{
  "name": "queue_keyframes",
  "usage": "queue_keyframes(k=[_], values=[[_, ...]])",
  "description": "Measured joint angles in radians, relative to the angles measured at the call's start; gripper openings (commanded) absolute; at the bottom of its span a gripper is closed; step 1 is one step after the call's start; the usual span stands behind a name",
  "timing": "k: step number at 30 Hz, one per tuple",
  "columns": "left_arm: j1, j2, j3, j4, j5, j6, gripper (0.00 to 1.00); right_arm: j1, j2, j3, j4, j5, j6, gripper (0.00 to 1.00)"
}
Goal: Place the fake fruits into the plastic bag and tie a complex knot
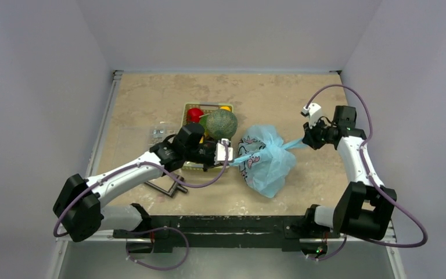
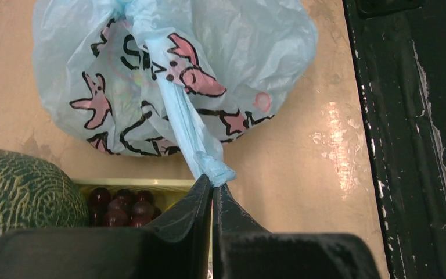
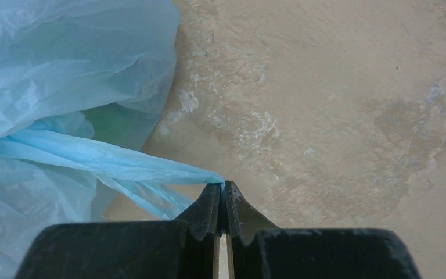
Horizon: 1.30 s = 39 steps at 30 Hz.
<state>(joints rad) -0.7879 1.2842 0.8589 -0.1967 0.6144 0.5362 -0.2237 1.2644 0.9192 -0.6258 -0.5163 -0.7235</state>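
Observation:
The light-blue plastic bag (image 1: pixel 267 163) lies bulging on the table between both arms, its pink-and-dark print facing the left wrist camera (image 2: pixel 151 75). My left gripper (image 1: pixel 233 156) (image 2: pixel 213 183) is shut on the end of one handle loop (image 2: pixel 180 116), drawn taut to the left. Out to the right, a second handle loop (image 3: pixel 110 160) is stretched by my right gripper (image 1: pixel 306 141) (image 3: pixel 222 186), shut on its tip. The loops meet in a bunched gather (image 1: pixel 267 141) on top of the bag. A netted melon (image 1: pixel 220 123), red apple (image 1: pixel 194 114), small orange (image 1: pixel 226 108) and dark grapes (image 2: pixel 122 206) sit in the green mesh basket (image 2: pixel 133 184).
A clear plastic box (image 1: pixel 159 132) lies left of the basket. Beside the left forearm lies a thin metal frame (image 1: pixel 168 189). The black rail (image 1: pixel 220 224) (image 2: pixel 406 116) runs along the near table edge. Grey walls close in on the left, far and right sides.

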Motion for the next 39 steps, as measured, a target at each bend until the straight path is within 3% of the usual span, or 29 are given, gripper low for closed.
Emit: queue_keyframes(k=[11, 12, 14, 15, 18, 23, 24, 25, 31, 39], values=[[0.085, -0.108, -0.111, -0.233, 0.036, 0.06, 0.0, -0.102, 0.161, 0.002, 0.221, 0.163, -0.08, 0.0], [0.085, -0.109, -0.11, -0.24, 0.04, 0.059, 0.08, -0.101, 0.162, 0.002, 0.211, 0.156, -0.083, 0.0], [0.085, -0.107, -0.097, -0.25, 0.041, 0.049, 0.36, -0.097, 0.151, 0.006, 0.177, 0.129, -0.091, 0.0], [0.085, -0.104, -0.078, -0.254, 0.04, 0.035, 0.44, -0.097, 0.141, 0.009, 0.153, 0.108, -0.098, 0.0], [0.077, -0.079, 0.019, -0.254, 0.026, -0.046, 0.65, -0.096, 0.097, 0.014, 0.085, 0.053, -0.113, 0.0], [-0.045, 0.06, 0.323, -0.272, -0.099, -0.18, 0.73, -0.095, 0.002, 0.014, -0.015, -0.027, -0.126, 0.0], [-0.074, 0.095, 0.379, -0.275, -0.116, -0.208, 0.92, -0.095, -0.011, 0.014, -0.027, -0.038, -0.127, 0.0], [-0.099, 0.13, 0.425, -0.273, -0.128, -0.233, 0.98, -0.095, -0.021, 0.014, -0.037, -0.048, -0.127, 0.0], [-0.149, 0.32, 0.542, -0.278, -0.202, -0.331, 1.0, -0.093, -0.047, 0.014, -0.077, -0.063, -0.132, 0.0], [-0.155, 0.489, 0.599, -0.343, -0.274, -0.354, 0.99, -0.092, -0.047, 0.014, -0.103, -0.063, -0.148, 0.0]])
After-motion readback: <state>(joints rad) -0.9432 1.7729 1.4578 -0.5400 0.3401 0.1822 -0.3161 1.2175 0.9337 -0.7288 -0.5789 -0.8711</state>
